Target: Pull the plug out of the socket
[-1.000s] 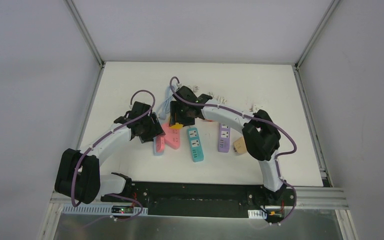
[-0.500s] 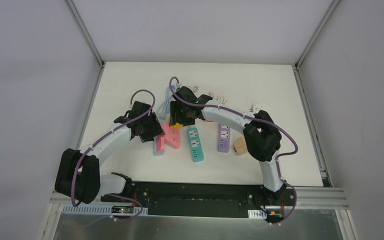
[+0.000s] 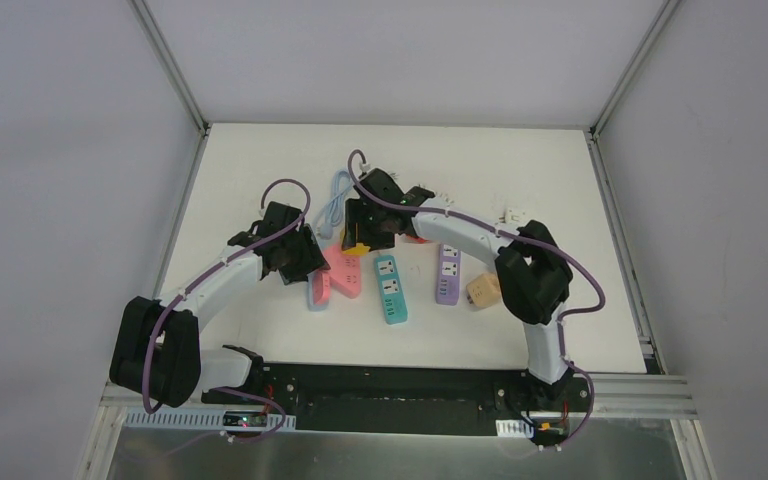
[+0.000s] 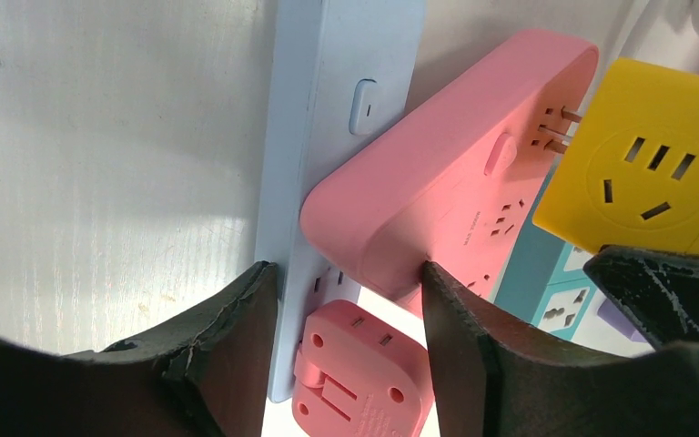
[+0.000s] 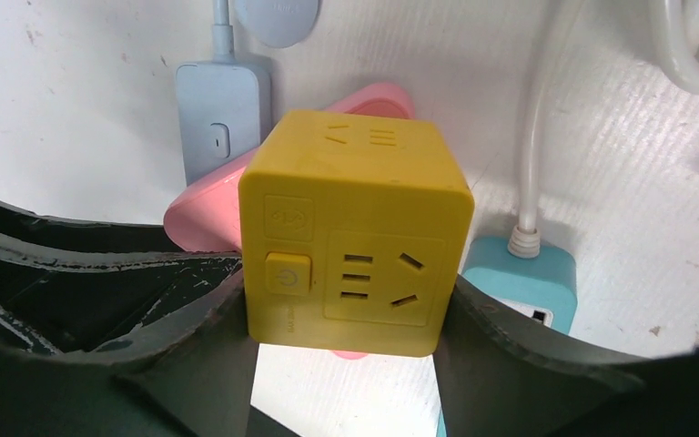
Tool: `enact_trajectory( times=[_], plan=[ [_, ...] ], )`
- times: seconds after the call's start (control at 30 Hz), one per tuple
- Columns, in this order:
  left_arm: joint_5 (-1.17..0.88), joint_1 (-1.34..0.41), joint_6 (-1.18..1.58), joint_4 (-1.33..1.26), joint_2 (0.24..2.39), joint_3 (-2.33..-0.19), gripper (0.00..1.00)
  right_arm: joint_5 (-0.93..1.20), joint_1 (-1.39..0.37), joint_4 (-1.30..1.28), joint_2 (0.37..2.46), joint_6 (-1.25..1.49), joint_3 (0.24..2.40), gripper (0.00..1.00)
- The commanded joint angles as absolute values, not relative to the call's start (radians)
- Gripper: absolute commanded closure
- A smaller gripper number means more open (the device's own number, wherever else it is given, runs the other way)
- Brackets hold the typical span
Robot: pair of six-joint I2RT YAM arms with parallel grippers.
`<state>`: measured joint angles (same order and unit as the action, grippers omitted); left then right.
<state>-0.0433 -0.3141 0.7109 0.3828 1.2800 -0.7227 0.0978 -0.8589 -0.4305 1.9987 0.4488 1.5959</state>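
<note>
Yellow cube plug (image 5: 355, 232) clenched in right tool (image 5: 341, 300), prongs (image 4: 560, 127) aimed at pink strip (image 4: 437, 191); left tool (image 4: 346, 273) pinches strip; white table (image 3: 260, 160), grey walls (image 3: 60, 150).

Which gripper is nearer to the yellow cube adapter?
Right. The right gripper has the yellow cube adapter between its fingers, touching both sides. The left gripper is beside it, fingers around the end of the pink strip and the blue strip.

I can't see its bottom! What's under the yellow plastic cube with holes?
A pink plastic power strip peeks out beneath the yellow plastic cube. The left wrist view shows metal pins between them. The cube hides where they go in.
</note>
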Motion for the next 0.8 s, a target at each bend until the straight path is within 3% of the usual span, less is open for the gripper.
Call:
enact_trajectory(
  times=[0.0, 0.23, 0.43, 0.77],
  plan=[
    [0.045, -0.313, 0.686, 0.46, 1.332, -0.69, 0.47, 0.068, -0.928, -0.497, 1.97, 0.428, 1.686, 1.0],
    [0.018, -0.313, 0.689, 0.465, 1.319, -0.712, 0.46, 0.05, -0.856, -0.455, 1.821, 0.441, 1.578, 1.0],
    [-0.043, -0.313, 0.704, 0.478, 1.263, -0.764, 0.39, -0.068, -0.759, -0.385, 1.592, 0.48, 1.389, 1.0],
    [-0.005, -0.313, 0.68, 0.545, 1.124, -0.846, 0.02, -0.159, -0.465, -0.385, 1.367, 0.562, 1.135, 0.99]
  ],
)
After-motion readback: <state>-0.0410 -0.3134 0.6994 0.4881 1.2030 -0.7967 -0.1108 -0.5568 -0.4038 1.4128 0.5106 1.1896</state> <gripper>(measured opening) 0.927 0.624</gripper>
